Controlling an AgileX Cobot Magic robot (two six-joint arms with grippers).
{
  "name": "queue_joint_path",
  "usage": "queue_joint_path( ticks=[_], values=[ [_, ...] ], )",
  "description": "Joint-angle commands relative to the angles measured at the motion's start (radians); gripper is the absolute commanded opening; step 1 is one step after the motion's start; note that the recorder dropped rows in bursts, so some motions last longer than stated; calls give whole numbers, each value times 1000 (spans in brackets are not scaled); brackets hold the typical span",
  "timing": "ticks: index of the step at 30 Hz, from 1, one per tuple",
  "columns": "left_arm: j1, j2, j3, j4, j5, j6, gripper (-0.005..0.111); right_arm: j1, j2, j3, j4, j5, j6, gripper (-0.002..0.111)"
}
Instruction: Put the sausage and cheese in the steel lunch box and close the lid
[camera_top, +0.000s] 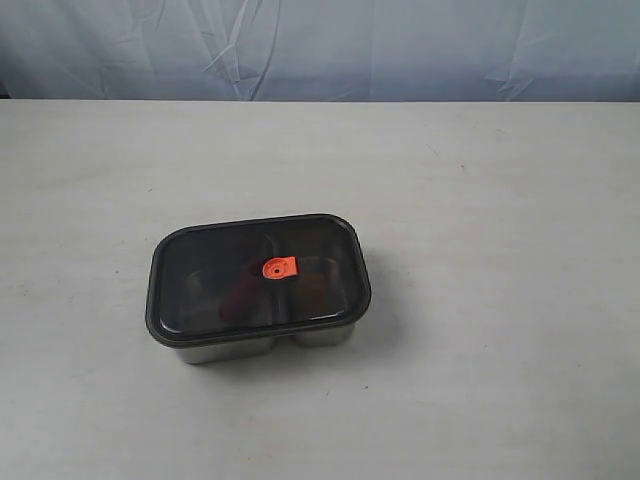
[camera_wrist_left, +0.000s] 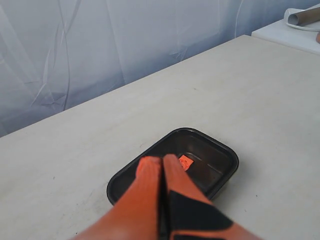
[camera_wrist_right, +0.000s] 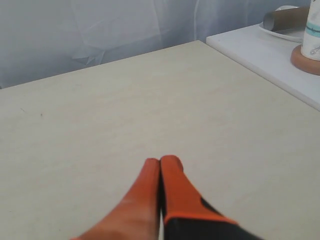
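Topping the steel lunch box sits a smoky, orange-tabbed lid.

Soft, even, bluish light; faint shadow beside the steel lunch box

Exterior view: high over the desk's near edge, pitched down toward the far edge and the curtain; mid-range.
Left wrist view: low behind my left pincer, facing the far edge at a slant; close on the lid.
Right wrist view: low behind my right pincer, facing a far corner of the desk; close.
Shared: exterior and left wrist views both cover the lid; all three cover desk top and curtain.
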Motion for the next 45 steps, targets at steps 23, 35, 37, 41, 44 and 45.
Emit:
queue_joint_path(
  ticks=[23,35,37,41,44,45],
  values=[
    [122,-160,338,317,-435,-276,0,-4,-5,5,3,-17,-3,-1],
    [236,-307,553,372,-439,-506,0,-4,-5,5,3,-17,-3,-1],
    [245,-318,589,377,-439,-534,0,-4,-5,5,3,-17,-3,-1],
    [245,-318,632,384,-439,-571,0,-4,-5,5,3,-17,-3,-1],
    [245,-318,637,389,-443,-583,0,-4,-5,5,3,-17,-3,-1],
    [245,-318,637,392,-443,-583,0,-4,-5,5,3,-17,-3,-1]
  ],
)
